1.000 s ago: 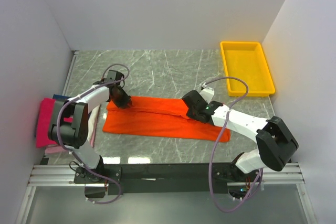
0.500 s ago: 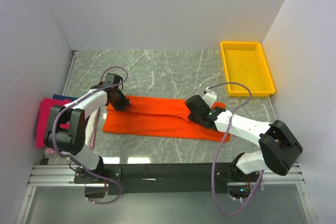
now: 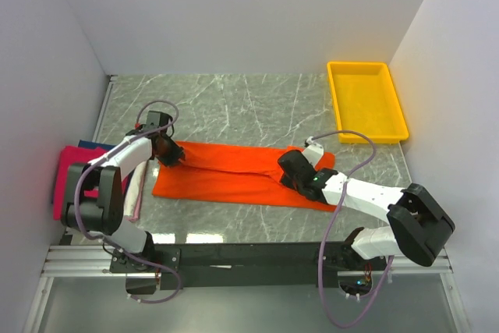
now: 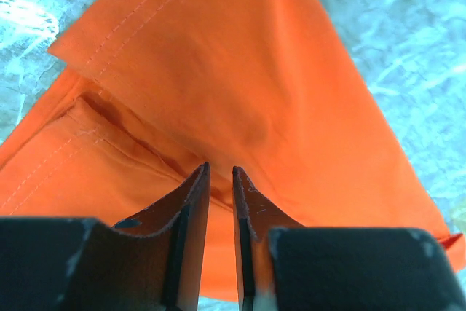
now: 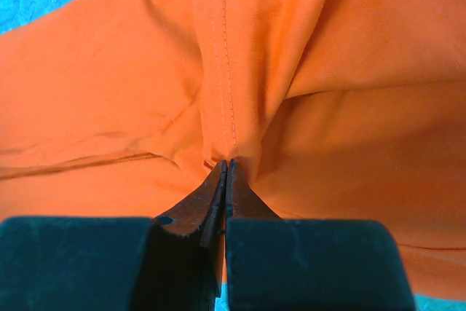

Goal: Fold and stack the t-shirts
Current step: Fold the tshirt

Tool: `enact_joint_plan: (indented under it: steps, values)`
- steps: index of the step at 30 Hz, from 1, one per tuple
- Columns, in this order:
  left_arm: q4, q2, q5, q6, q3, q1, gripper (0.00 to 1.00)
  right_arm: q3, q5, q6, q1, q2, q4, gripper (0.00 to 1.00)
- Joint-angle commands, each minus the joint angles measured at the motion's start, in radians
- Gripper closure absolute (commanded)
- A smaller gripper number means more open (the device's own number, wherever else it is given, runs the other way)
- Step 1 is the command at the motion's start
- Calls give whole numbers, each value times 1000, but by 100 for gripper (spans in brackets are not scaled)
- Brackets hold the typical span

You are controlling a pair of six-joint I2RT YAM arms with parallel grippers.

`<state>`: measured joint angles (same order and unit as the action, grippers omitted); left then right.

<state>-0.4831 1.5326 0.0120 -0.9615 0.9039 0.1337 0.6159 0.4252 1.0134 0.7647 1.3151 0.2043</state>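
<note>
The bright orange t-shirt (image 3: 234, 173) lies flat across the middle of the marble table, folded into a long band. My left gripper (image 3: 165, 154) is at its far left corner. In the left wrist view the jaws (image 4: 220, 172) stand narrowly apart with a thick fold of orange cloth (image 4: 218, 92) beneath them. My right gripper (image 3: 291, 171) is at the shirt's right part. Its jaws (image 5: 227, 163) are pressed tight on a puckered seam of the cloth (image 5: 226, 71). Folded t-shirts are stacked at the left wall: magenta-pink (image 3: 66, 181), dark blue (image 3: 90, 144) and pale (image 3: 137, 189).
A yellow plastic tray (image 3: 365, 103) stands at the back right corner. White walls close in the table on the left, back and right. The arms' mounting rail (image 3: 249, 255) runs along the near edge. Grey marble shows beyond the orange shirt.
My left gripper has moved left toward the shirt's corner. My right gripper has moved slightly nearer, and the shirt lies much as before.
</note>
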Motion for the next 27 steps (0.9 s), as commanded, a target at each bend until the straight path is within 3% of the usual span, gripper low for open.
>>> enact_joint_plan:
  steps: [1, 10, 23, 27]
  values:
    - [18, 23, -35, -23, 39, 1, 75, -15, 30, 30, 10, -27, -43, 100]
    - [-51, 18, -153, -85, 44, 1, 76, -31, 37, 40, 8, -34, -42, 100]
    - [-17, -63, -101, -74, -59, 0, 80, -27, 26, 36, 8, -42, -46, 100]
    - [-28, -81, -95, -49, -27, 0, 73, -25, 15, 21, 10, -48, -59, 88]
